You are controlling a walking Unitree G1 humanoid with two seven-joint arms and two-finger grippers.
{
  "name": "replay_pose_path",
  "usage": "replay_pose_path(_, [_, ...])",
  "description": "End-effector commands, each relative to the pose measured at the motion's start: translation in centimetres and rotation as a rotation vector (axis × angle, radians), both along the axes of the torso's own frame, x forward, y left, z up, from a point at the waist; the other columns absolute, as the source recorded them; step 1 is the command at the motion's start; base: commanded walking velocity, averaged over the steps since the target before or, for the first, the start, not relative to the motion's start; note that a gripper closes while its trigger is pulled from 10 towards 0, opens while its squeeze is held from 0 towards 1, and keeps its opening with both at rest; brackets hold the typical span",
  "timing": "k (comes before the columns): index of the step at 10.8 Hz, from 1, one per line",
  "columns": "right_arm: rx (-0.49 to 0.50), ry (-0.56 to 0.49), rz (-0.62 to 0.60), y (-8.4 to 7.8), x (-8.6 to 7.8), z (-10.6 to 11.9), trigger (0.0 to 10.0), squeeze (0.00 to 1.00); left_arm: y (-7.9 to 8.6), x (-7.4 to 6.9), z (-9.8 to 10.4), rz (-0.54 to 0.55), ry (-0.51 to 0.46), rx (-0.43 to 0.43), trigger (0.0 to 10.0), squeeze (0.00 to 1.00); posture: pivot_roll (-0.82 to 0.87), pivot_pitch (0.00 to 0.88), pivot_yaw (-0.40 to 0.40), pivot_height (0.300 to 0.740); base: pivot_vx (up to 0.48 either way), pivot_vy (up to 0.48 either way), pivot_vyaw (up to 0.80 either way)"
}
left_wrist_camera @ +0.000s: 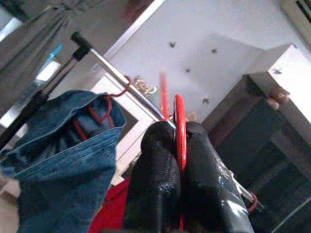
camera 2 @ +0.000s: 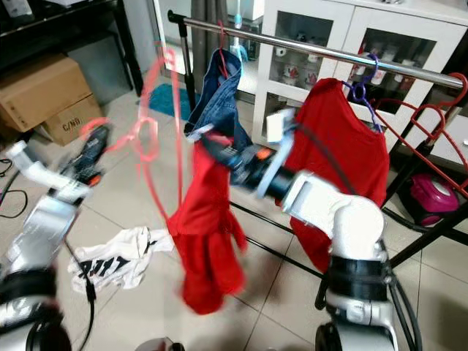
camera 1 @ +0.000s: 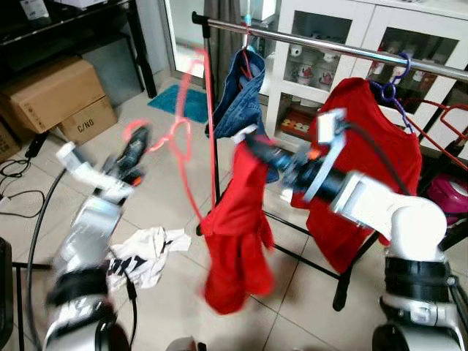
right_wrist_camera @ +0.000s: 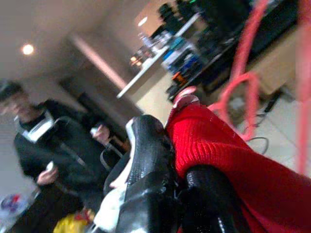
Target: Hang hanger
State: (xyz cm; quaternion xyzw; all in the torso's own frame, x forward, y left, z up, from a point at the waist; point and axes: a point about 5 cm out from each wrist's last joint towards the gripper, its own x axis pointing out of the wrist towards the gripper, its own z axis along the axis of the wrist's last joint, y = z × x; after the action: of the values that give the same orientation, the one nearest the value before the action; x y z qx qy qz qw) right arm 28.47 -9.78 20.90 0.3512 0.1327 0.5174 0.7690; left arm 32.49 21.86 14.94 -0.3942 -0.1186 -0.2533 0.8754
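Two grippers are raised before a metal clothes rail [camera 1: 314, 44]. On the left, the left gripper [camera 1: 135, 150] is pressed together on the hook end of a red hanger [camera 1: 183, 139]; in the left wrist view the red wire is pinched between its fingers [left_wrist_camera: 160, 184]. From that gripper the hanger is stretched rightward and upward, blurred, with a red garment [camera 1: 238, 234] hanging from the right gripper. A white cloth [camera 1: 142, 256] is seen on the floor beneath the left gripper. Above and to the right of it, a blue denim garment [camera 1: 238, 99] is hung on the rail. Further right, the right gripper [camera 1: 252, 142] is closed on the upper edge of the red garment, just below the denim. Beyond the right gripper, a red shirt [camera 1: 365, 161] is suspended from the rail on a purple hanger [camera 1: 391, 88]. A person [right_wrist_camera: 43, 141] in dark clothing is visible in the right wrist view.
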Motion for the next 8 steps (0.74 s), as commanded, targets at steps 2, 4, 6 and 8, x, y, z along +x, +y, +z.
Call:
replay_pose_path(2, [-0.145, -0.025, 0.015, 0.2, -0.6, -1.4, 0.0, 0.0, -0.7, 0.2, 3.0, -0.035, -0.104, -0.018, 0.0, 0.0, -0.06, 0.0, 0.021, 0.74, 0.0, 0.0, 0.0])
replay_pose_path(4, [-0.324, 0.078, -0.153, -0.8, 0.5, -5.7, 0.0, 0.0, -1.0, 0.1, 6.9, -0.042, -0.215, 0.084, 0.0, 0.0, -0.06, 0.0, 0.019, 0.74, 0.0, 0.0, 0.0])
replay_pose_path(6, [-0.364, 0.147, -0.344, -2.4, 0.9, -8.2, 0.0, 0.0, -0.4, -1.2, 7.9, -0.002, -0.187, 0.409, 0.0, 0.0, -0.05, 0.0, 0.017, 0.74, 0.0, 0.0, 0.0])
replay_pose_path(8, [-0.424, 0.066, -0.547, -3.2, 1.0, -8.2, 10.0, 0.0, -0.2, -2.1, 4.7, 0.073, 0.057, 0.749, 0.7, 0.0, -0.04, 0.0, 0.019, 0.74, 0.0, 0.0, 0.0])
